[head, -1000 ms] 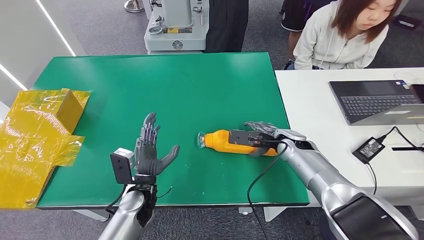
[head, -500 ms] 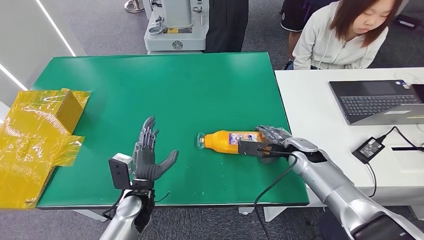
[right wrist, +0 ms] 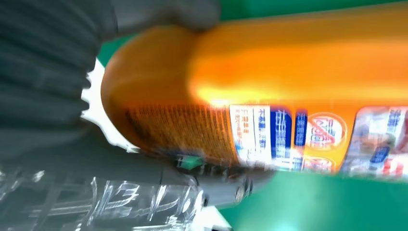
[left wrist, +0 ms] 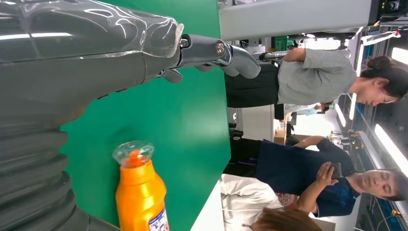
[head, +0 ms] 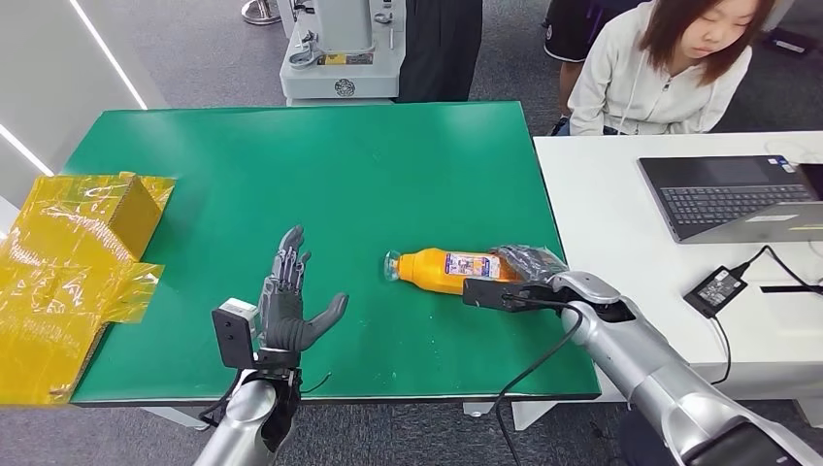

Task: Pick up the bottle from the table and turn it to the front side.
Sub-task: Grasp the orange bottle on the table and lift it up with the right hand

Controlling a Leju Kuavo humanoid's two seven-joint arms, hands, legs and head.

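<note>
The orange bottle [head: 448,271] lies on its side on the green table [head: 320,184], right of centre, its clear cap pointing left and its label facing up. The right hand [head: 532,265] grips the bottle's base end from the right, dark fingers wrapped over it; a wrist camera block sits just in front of that hand. The right wrist view shows the bottle [right wrist: 269,91] close and blurred, its printed label turned to the camera, with the grey thumb across its base. The left hand [head: 288,303] hovers over the near left part of the table with fingers spread and holding nothing, well apart from the bottle; the table between them is bare green. In the left wrist view the bottle [left wrist: 141,195] shows cap-first on the green surface, beside the grey hand [left wrist: 86,57]. A box covered in yellow tape [head: 68,262] lies over the table's left edge. To the right stands a white desk [head: 621,243] touching the table, carrying a laptop [head: 728,197] and a black adapter [head: 716,288] with its cable. A person [head: 670,63] sits at the far side of the desk. A grey machine [head: 342,49] stands beyond the table's far edge.
</note>
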